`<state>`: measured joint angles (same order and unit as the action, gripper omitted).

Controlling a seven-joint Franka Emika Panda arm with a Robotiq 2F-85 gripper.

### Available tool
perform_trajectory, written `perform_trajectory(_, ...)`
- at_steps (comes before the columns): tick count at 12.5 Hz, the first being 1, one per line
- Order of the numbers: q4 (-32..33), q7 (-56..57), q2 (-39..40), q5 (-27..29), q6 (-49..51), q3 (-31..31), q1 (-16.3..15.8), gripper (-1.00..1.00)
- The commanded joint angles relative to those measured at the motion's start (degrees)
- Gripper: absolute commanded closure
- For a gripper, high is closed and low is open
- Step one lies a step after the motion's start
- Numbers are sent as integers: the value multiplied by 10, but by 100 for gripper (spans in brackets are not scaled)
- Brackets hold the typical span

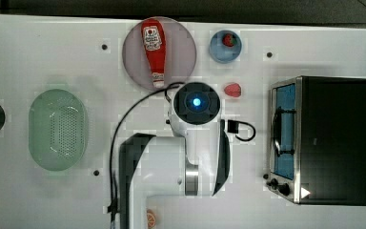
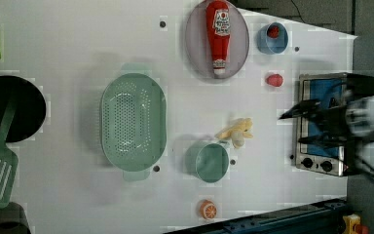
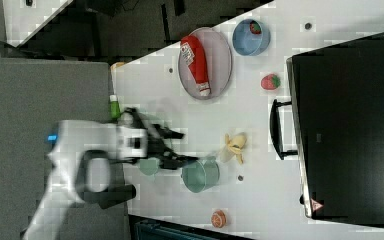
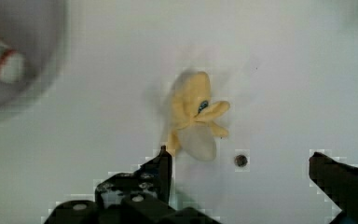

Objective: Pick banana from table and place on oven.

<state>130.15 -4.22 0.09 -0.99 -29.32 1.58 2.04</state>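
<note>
Our hand (image 4: 240,175) hangs with its fingers (image 4: 161,165) spread as wide as they go and nothing between them, still clear of the bench (image 4: 98,121). Just ahead lies the banana (image 4: 193,116), flat on the white surface with its peel lobes splayed; in the left view the teal cup (image 2: 210,161) stands just beside it. We judge the lobes the main risk: if we close on a soft flap rather than the body, the fruit may slip or tear free on the lift. A careless descent could also nudge the cup. Farther off, the strawberry (image 2: 274,80) and the ketchup bottle (image 2: 218,35) on its plate (image 2: 195,44) sit well apart. Farthest, the oven (image 3: 350,125) shows a flat black top, an easy landing place.
</note>
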Motion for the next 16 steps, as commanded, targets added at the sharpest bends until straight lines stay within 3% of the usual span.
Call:
perform_trajectory(1, 17, 11, 0, 3, -79, -3, -5, -100)
perform_trajectory(5, 72, -50, 70, 3, -221, -2, -7, -100)
perform_trajectory(14, 77, -98, 203, 3, -336, 22, -12, -100)
perform_trajectory(16, 76, -98, 205, 3, -347, 20, -12, -43)
